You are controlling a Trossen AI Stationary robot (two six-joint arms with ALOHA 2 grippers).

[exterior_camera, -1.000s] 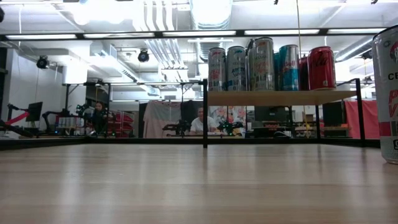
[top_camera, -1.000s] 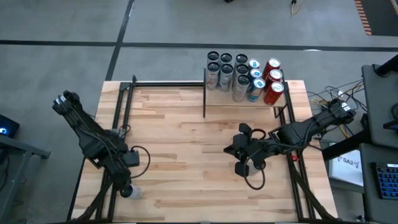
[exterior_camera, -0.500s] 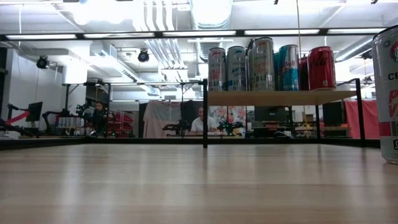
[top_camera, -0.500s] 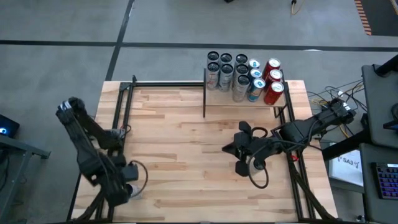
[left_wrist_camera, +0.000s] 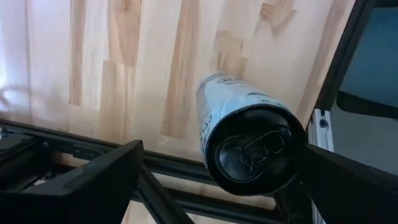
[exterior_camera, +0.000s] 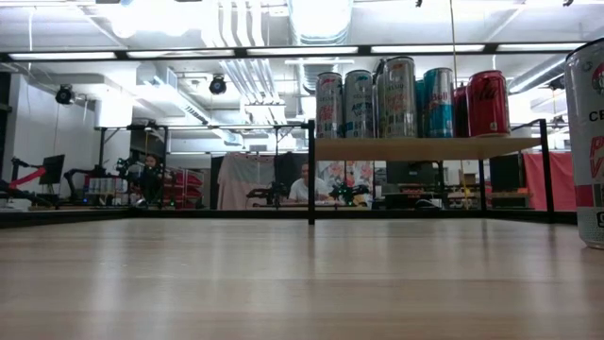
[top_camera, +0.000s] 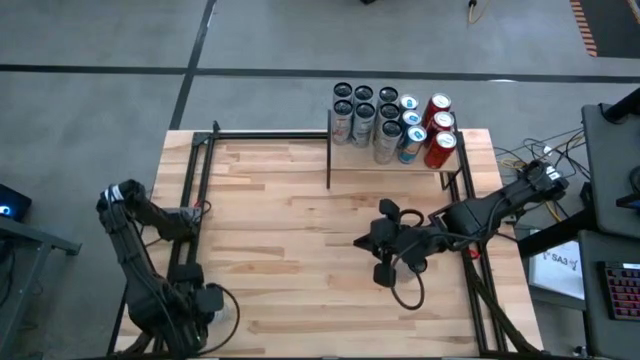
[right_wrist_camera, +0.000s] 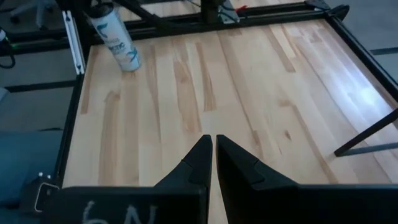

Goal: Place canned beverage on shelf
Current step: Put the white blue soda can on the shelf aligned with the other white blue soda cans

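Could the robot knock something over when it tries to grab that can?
Maybe. The can stands near the table's corner by the black frame, below the open left gripper's fingers; an off-centre squeeze might tip it off the edge. The shelf is already crowded with cans, so adding another could bump them. The right gripper waits shut over the middle and might get in the way.
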